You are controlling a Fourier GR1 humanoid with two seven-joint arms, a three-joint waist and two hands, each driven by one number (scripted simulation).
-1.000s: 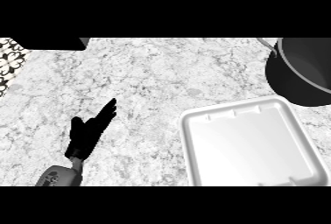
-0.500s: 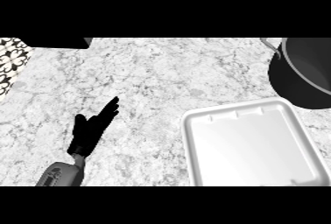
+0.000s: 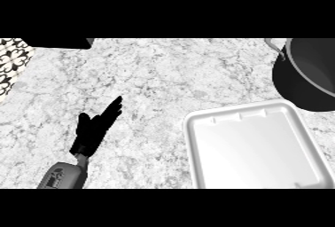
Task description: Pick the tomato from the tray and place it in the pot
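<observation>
One white tray [image 3: 255,146] sits at the lower right of the marble counter [image 3: 170,75], its long axis running up and down the view with a slight lean to the left at the top, and its floor shows only bare white. The tomato cannot be seen anywhere in this view, so where it lies cannot be told. One dark pot [image 3: 307,73] stands at the right edge, just above the tray's upper right corner and cut off by the view's border. One hand is in view: the left hand [image 3: 95,131] hangs over the counter at the lower left, fingers straight and together, pointing up and to the right, thumb set apart, holding nothing. Between that hand and the tray lies a wide stretch of open marble. A patterned object [image 3: 12,62] shows at the upper left edge.
</observation>
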